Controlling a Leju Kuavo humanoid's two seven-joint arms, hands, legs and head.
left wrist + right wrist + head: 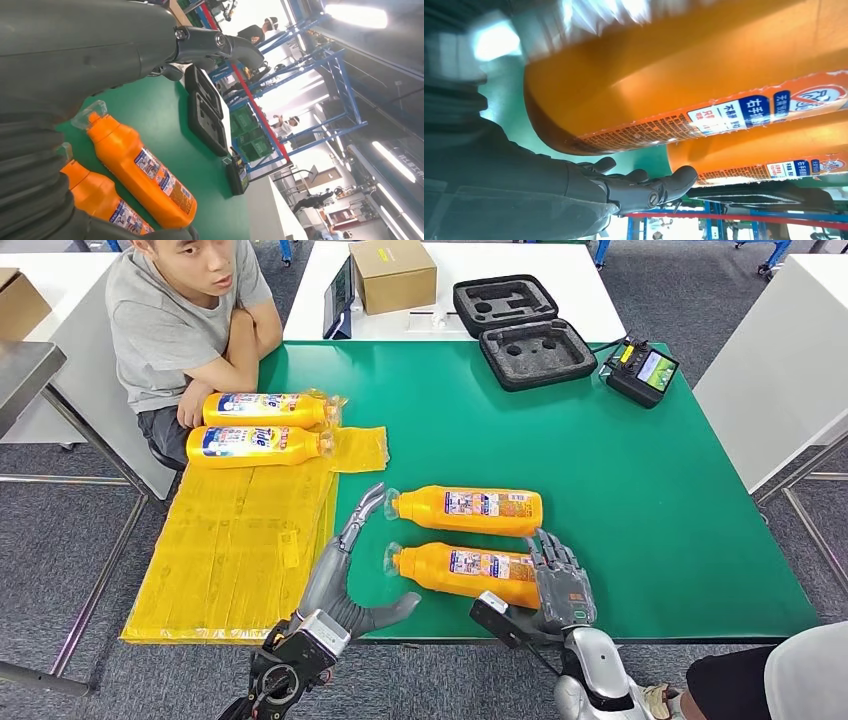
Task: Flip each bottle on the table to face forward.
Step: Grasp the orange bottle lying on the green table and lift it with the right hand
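Bottles lie low in the middle of the green desk (620, 500), and the right hand (560, 585), fingers spread wide at the near bottle (468, 572), should roll it slowly while the wide left hand (350, 570) steadies its cap.

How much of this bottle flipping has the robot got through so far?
About half, it seems. Two bottles on the yellow sheet show their big front labels, so they look done. The right hand rests at the base of the nearest bottle, apparently starting on it; the left hand is open by its cap. That one and the bottle behind it show small-print labels and remain.
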